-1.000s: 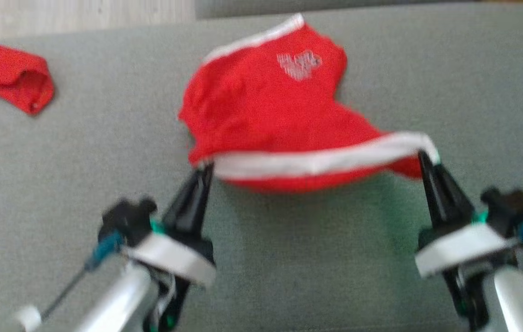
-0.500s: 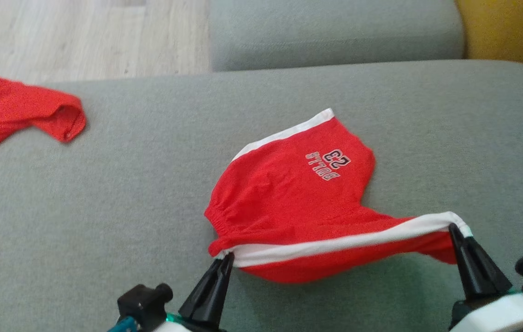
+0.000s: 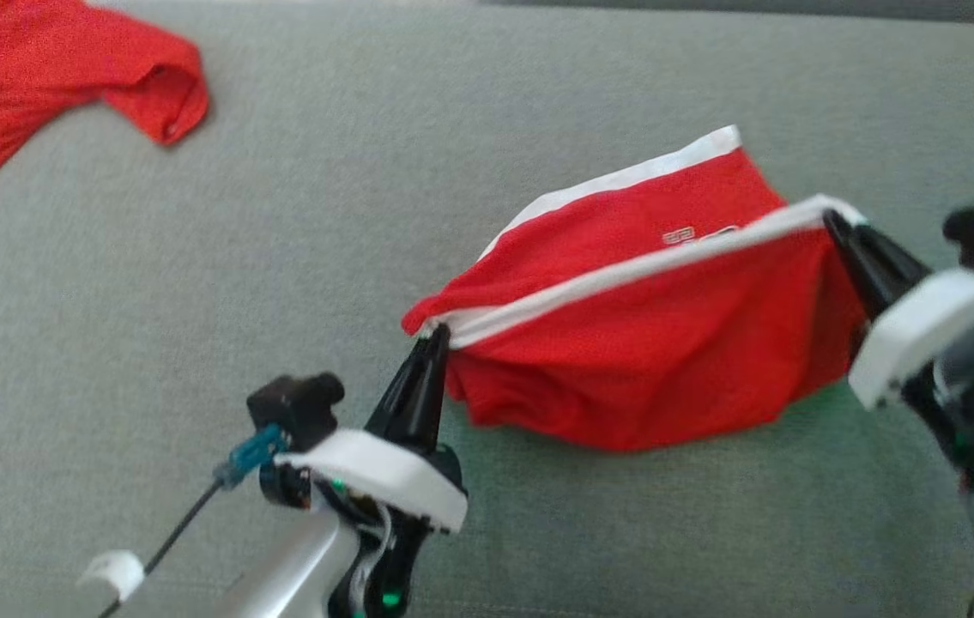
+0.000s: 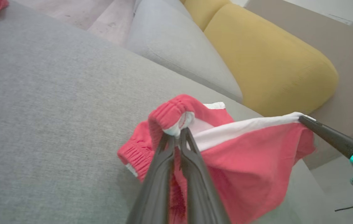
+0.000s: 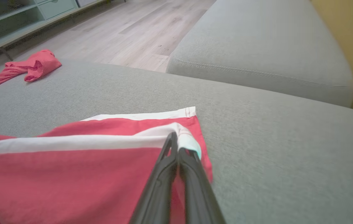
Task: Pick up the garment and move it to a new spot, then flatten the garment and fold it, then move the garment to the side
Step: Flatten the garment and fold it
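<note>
Grey sofa [image 3: 195, 343], yellow cushion [image 4: 272, 62], wooden floor [image 5: 132, 34]

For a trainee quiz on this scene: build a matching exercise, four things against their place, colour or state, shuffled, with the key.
Things
1. red shorts
2. loose red garment
3. left pincer
4. bolster cushion

Place, colour or state
A. yellow, beyond the grey seat
B. shut on the waistband corner of the shorts
C. crumpled on the seat, far left
D. held up by its white stripe, sagging below

Pairs: 1-D, 2-C, 3-B, 4-A
</note>
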